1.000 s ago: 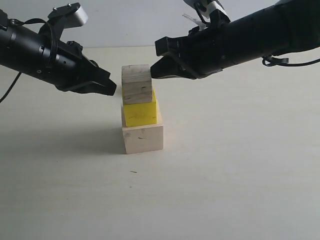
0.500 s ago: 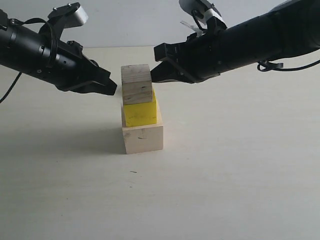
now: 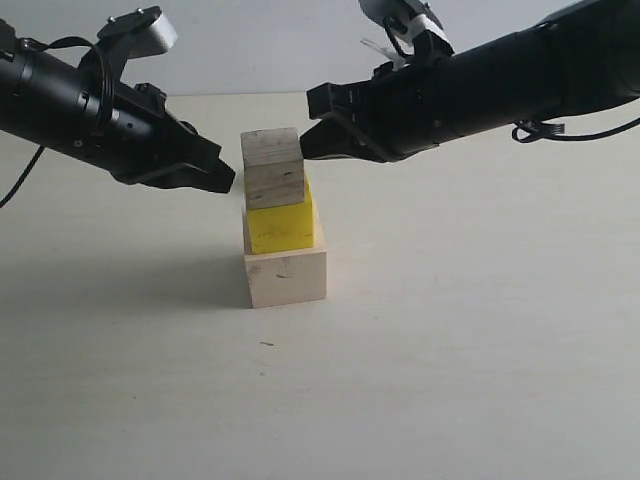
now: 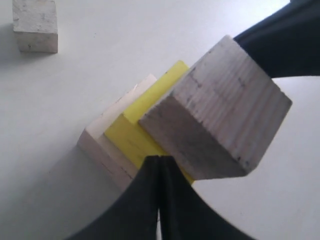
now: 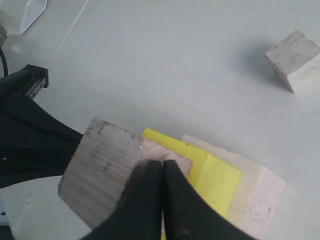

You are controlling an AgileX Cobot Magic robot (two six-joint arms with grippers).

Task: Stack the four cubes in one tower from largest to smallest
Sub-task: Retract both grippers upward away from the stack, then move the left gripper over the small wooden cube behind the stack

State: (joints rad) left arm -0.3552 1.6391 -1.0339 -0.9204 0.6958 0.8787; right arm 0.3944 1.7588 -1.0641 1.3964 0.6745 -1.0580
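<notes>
Pale smallest cube [image 4: 35, 25] lies loose on the worktop [image 3: 450, 330], apparently beyond the tower [image 3: 283, 228]; left jaws and right jaws, pinched together and empty, flank its grained cube [image 3: 273, 168]; nearer arm unclear.

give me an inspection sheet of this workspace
surface: pale table
job's things: big pale cube, yellow cube, grained cube stacked in that order; smallest cube apart on the table
clutter: nothing seen
claws: left claw and right claw shut, empty, flanking the grained cube
cables: black cable at the exterior view's left edge, second cable on its right side
surroundings: plain pale wall
</notes>
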